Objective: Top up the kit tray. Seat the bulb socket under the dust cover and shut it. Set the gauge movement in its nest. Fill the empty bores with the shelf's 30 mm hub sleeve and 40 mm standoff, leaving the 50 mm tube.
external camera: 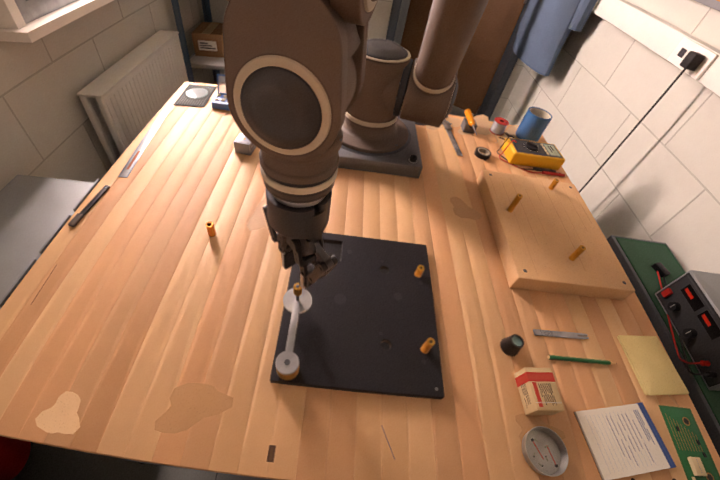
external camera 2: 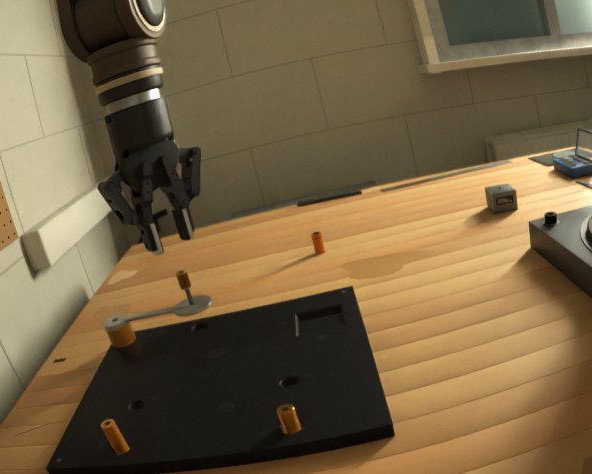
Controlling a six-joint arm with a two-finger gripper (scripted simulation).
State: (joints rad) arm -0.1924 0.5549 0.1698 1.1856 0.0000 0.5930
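The dust cover (external camera 2: 156, 312), a grey swing arm with a round disc and an orange-topped knob (external camera 2: 183, 280), sits at the left edge of the black kit tray (external camera 2: 225, 380), pivoting on an orange post (external camera 2: 120, 335). My gripper (external camera 2: 170, 240) hangs above the knob, partly open and empty. The tray holds a square nest (external camera 2: 319, 315), several small bores and two orange sleeves (external camera 2: 289, 418) (external camera 2: 115, 435). One orange sleeve (external camera 2: 317, 242) stands alone on the bench left of the tray. On the raised wooden shelf (external camera: 548, 235) lie three orange tubes (external camera: 514, 202) (external camera: 577, 252) (external camera: 553, 183).
The arm's base (external camera: 381, 150) stands behind the tray. Right of the tray lie a black knob-like part (external camera: 512, 344), a red and white box (external camera: 538, 390), a round metal dish, a pencil and papers. A multimeter (external camera: 531, 153) and blue cup sit at the far corner.
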